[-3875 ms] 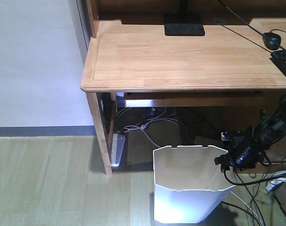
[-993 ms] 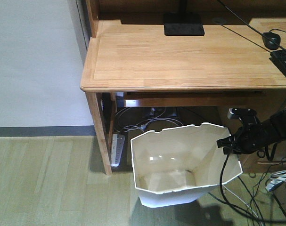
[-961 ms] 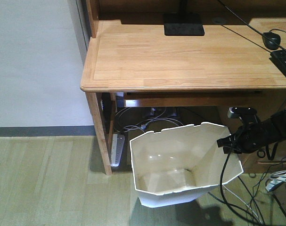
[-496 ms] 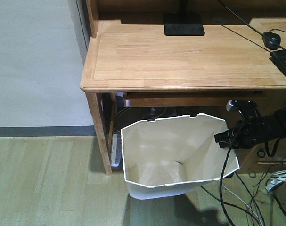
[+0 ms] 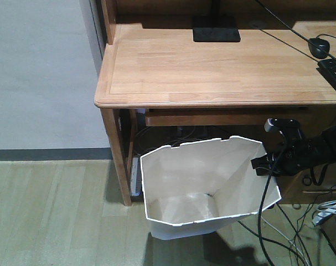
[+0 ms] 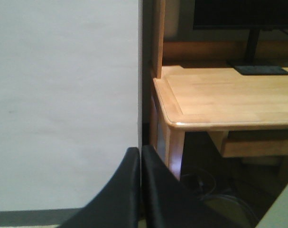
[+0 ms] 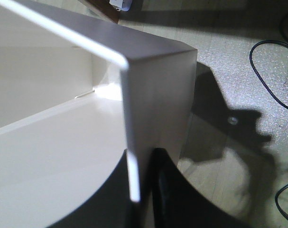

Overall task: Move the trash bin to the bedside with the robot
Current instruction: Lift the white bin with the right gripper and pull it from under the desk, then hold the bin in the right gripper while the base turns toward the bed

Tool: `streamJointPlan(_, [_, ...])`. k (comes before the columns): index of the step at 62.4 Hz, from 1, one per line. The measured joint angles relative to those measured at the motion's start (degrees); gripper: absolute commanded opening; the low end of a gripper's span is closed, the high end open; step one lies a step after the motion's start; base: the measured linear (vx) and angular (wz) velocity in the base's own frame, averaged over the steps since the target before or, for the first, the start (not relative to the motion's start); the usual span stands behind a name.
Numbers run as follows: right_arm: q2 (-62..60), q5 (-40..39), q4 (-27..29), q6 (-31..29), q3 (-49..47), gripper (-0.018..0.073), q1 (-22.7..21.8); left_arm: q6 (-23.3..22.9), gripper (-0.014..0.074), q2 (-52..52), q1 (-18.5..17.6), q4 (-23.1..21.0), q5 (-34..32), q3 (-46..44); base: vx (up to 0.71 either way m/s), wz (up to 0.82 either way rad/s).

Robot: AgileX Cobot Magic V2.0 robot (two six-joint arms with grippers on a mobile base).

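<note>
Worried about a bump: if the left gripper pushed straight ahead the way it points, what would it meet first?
Most likely the white wall, which fills the view ahead of the shut left gripper; the desk sits off to its right. Depth is unclear.

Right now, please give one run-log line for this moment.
right hand: shut on tall white plastic bin rim | bin: tilted | left hand: shut, empty

The trash bin [image 5: 209, 188] is seen to be white outside and a creamy off-white inside, with no pattern — its rim is edged in a brighter white in the right wrist view [image 7: 101, 50]. The bench [image 5: 212, 61] is shown in light honey-coloured wood with visible plank grain, the floor [image 5: 51, 210] in pale greenish-beige wood strips, and the wall [image 5: 40, 72] in plain pale grey above a dark grey skirting band [image 5: 48, 154]. The right end effector [image 5: 265, 164] and the left end effector [image 6: 140, 190] are rendered in black — as are the cables [image 5: 278, 221] and the monitor base [image 5: 216, 35].
</note>
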Motion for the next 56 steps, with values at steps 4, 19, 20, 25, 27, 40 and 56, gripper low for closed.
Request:
streamJointPlan(4, [0.00,-0.14,0.07,0.00,0.00,-0.0006,0.00,0.00,-0.0006,0.00,0.00,0.00,0.76,0.00,0.00,0.00])
streamJointPlan(19, [0.00,-0.27,0.07,0.00,0.00,-0.0006,0.00,0.00,-0.0006,0.00,0.00,0.00,1.42,0.00,0.00,0.00])
streamJointPlan(20, [0.00,-0.27,0.07,0.00,0.00,-0.0006,0.00,0.00,-0.0006,0.00,0.00,0.00,1.42,0.00,0.00,0.00])
streamJointPlan(25, [0.00,-0.27,0.01,0.00,0.00,-0.0006,0.00,0.00,-0.0006,0.00,0.00,0.00,1.42,0.00,0.00,0.01])
streamJointPlan(27, [0.00,-0.27,0.01,0.00,0.00,-0.0006,0.00,0.00,-0.0006,0.00,0.00,0.00,1.42,0.00,-0.01,0.04])
streamJointPlan(40, [0.00,-0.75,0.01,0.00,0.00,-0.0006,0.00,0.00,-0.0006,0.00,0.00,0.00,1.42,0.00,-0.03,0.13])
streamJointPlan(56, [0.00,-1.20,0.01,0.00,0.00,-0.0006,0.00,0.00,-0.0006,0.00,0.00,0.00,1.42,0.00,-0.07,0.36])
